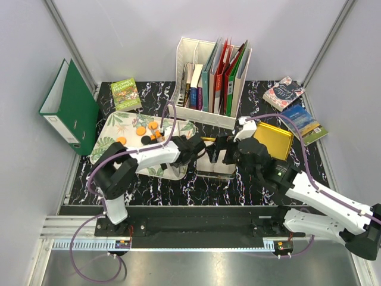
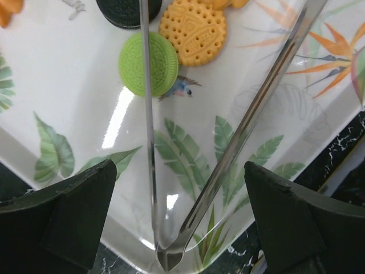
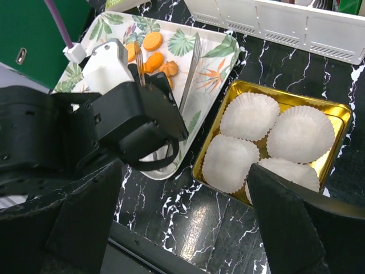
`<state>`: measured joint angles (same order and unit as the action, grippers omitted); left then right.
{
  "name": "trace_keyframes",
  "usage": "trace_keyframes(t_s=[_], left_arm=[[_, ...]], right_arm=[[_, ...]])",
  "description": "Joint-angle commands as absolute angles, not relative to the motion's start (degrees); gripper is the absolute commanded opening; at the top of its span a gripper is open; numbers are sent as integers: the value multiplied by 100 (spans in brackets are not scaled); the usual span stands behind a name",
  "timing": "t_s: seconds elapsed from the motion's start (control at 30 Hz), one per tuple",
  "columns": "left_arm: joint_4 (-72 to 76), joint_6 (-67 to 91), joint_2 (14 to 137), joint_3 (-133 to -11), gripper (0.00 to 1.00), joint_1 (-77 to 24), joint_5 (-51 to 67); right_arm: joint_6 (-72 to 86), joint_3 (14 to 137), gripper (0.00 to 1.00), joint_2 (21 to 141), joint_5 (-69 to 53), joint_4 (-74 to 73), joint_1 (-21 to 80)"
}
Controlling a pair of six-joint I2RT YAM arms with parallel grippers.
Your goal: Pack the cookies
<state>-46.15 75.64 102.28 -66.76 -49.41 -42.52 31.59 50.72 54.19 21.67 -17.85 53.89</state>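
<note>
On the black marbled worktop, left of centre, sits the white leaf-printed tray carrying all the cookies.

Left wrist view, I count:
- one green embossed round cookie
- one dotted orange round cookie, touching the green one
- one black round cookie
- two more orange edges at the frame top

Overhead I cannot get a firm total, since the left arm covers part of the tray. There is thin script on the tray near the black one, too small to read.

Left gripper: jaws wide, straddling the hinge end of the steel tongs without touching it. One tong arm crosses the green cookie.

Right gripper: jaws wide, gripping nothing. The gold rectangular tin, just beside the tray, shows between them. It holds four white pleated paper cups.

Back of worktop: one white magazine file of books, one green binder, three loose paperback books. Titles unreadable.
</note>
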Motion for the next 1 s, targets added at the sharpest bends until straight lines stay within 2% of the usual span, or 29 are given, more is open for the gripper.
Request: trace_keyframes(t_s=[0.0,0.33,0.57,0.93,0.97], left_arm=[[-4193,7664,10450,-6908,99,-4694,-4008],[-3525,6891,10793,-6750,99,-4368,-3613],[-2927,6636,10653,-6232,94,-4359,-3419],[-2865,6671,10371,-5757,72,-4430,-3392],[-2857,6688,10362,-5731,67,-4430,-3393]], right_arm=[[2962,4975,100,5370,2136,-1731,5423],[2883,4957,100,5625,2241,-1723,5414],[2830,4975,100,5809,2294,-1661,5414],[2865,4992,100,5985,2276,-1565,5423],[2874,5001,100,5985,2268,-1564,5414]])
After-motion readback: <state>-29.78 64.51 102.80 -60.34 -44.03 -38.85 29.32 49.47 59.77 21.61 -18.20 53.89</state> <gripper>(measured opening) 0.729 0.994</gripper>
